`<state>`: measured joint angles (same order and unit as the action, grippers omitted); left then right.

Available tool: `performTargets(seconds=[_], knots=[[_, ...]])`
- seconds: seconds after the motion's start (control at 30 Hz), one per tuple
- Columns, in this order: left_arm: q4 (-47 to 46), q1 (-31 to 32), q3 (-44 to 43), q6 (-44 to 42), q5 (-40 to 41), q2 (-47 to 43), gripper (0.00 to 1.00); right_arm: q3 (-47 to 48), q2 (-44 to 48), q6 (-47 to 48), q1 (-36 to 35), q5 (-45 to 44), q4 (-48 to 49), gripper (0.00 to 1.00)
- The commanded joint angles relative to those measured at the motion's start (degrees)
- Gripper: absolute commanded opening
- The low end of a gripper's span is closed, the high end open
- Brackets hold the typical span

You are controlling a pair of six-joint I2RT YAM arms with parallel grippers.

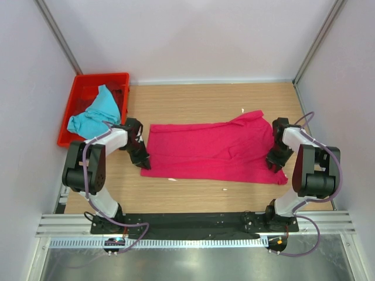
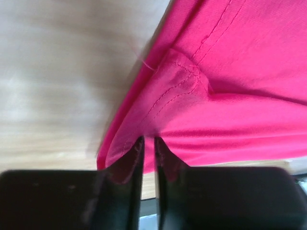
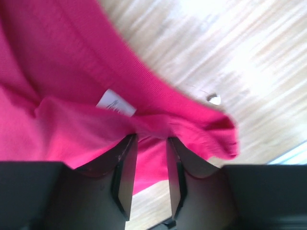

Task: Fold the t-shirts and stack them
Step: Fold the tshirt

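The magenta-pink cloth t-shirt lies spread flat, its long axis running straight from one gripper across to the other. You have an arm at each end, so neither is the nearer.

The left gripper sits at the shirt's near-left corner, with the whole garment stretching away to its right. In the left wrist view its jaws are all but shut, and the stitched hem lies loose under the fingertips.

The right gripper sits at the near-right end, with the garment lying to its left. In the right wrist view its jaws stand part-way apart with the gap empty and the pink cloth lying beneath. A white label shows just beyond the tips. I judge that a release of the neck end, the jaws wider than the left's.

Any fold will turn on both grippers taking hold of the far edge, across the short axis, in step.

The turquoise-blue cloth t-shirt lies crumpled in the red plastic crate, beyond and left of the left gripper, on the wooden table.
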<state>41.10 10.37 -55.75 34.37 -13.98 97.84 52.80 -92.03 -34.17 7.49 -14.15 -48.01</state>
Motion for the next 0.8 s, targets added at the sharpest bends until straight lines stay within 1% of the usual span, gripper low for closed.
performTargets(seconds=[0.0, 0.03, 0.07, 0.1, 0.13, 0.17, 0.2, 0.23, 0.27, 0.3, 0.33, 0.37, 0.4, 0.43, 0.47, 0.53, 0.57, 0.6, 0.63, 0.67, 0.7, 0.77], knots=[[5.12, -0.09, 1.09, -2.02, 8.18, -3.7, 0.2, 2.9, 1.85, 2.0, 0.34, -4.31, -3.31, 0.38], [5.74, 0.0, 0.38, -2.46, 7.92, -6.32, 0.25, 4.75, 2.11, 3.57, 0.25, -3.78, -3.58, 0.4], [7.05, 0.52, -0.58, -2.9, 8.0, -7.83, 0.36, 6.69, 2.29, 4.11, -0.36, -2.3, -3.93, 0.43], [7.58, 0.88, -3.12, -3.95, 8.17, -8.97, 0.42, 8.71, 2.38, 4.55, -0.71, -1.67, -4.11, 0.52], [8.02, 1.23, -4.79, -4.39, 8.26, -9.77, 0.45, 12.82, 2.38, 4.73, -0.98, -0.71, -3.85, 0.55], [8.72, 1.84, -6.46, -4.83, 8.44, -10.56, 0.52, 14.6, 2.38, 4.64, -1.33, 0.69, -1.85, 0.58], [8.82, 1.93, -9.96, -5.1, 8.79, -10.57, 0.55, 15.92, 2.12, 4.29, -1.33, 3.49, -0.26, 0.65], [8.47, 2.02, -11.56, -5.36, 8.27, -10.31, 0.56, 18.2, 1.33, 3.68, -1.25, 4.82, 1.58, 0.69], [6.9, 2.02, -12.88, -5.54, 7.66, -9.43, 0.58, 19.7, 0.28, 2.28, -1.25, 5.88, 4.56, 0.71], [5.84, 1.93, -15.07, -5.54, 6.61, -8.55, 0.58, 22.85, -2.86, 1.92, -1.25, 8.5, 5.98, 0.74], [4.61, 1.93, -16.05, -5.54, 5.46, -7.59, 0.58, 24.36, -4.63, 1.4, -1.25, 9.66, 7.48, 0.74], [2.34, 1.93, -17.1, -5.54, 3.97, -4.71, 0.55, 26.2, -6.65, 0.08, -1.25, 10.63, 9.49, 0.75], [1.79, 1.93, -19.64, -5.45, 2.57, -3.11, 0.52, 28.13, -11.2, -0.54, -1.25, 11.33, 10.03, 0.75], [1.27, 1.93, -20.79, -5.19, 0.2, -1.44, 0.49, 31.98, -12.98, -0.89, -1.16, 11.77, 10.48, 0.74], [0.13, 2.02, -21.76, -4.58, -0.69, 0.23, 0.44, 33.58, -15.0, -1.16, -1.07, 11.69, 11.7, 0.74], [-0.84, 2.02, -23.79, -4.23, -1.57, 3.49, 0.42, 36.5, -18.61, -1.51, -0.37, 11.78, 13.63, 0.68], [-2.33, 2.02, -23.97, -3.96, -1.75, 4.02, 0.42, 36.76, -19.5, -1.68, 0.07, 12.48, 16.51, 0.65], [-3.13, 2.02, -23.97, -3.96, -1.93, 4.54, 0.42, 37.46, -20.29, -1.42, 0.33, 13.35, 17.94, 0.58], [-3.66, 2.02, -24.06, -4.05, -2.19, 5.25, 0.42, 37.82, -22.56, -0.99, 0.95, 13.36, 19.26, 0.55], [-4.01, 2.02, -24.15, -4.48, -2.46, 5.6, 0.42, 38.25, -23.71, -0.29, 1.21, 17.71, 21.18, 0.51], [-4.1, 2.02, -24.58, -4.66, -2.63, 6.04, 0.41, 40.0, -25.38, 1.11, 1.3, 18.8, 21.38, 0.43], [-3.93, 2.02, -24.94, -5.01, -3.42, 6.66, 0.4, 40.89, -28.63, 2.88, 1.65, 21.87, 23.21, 0.39]])
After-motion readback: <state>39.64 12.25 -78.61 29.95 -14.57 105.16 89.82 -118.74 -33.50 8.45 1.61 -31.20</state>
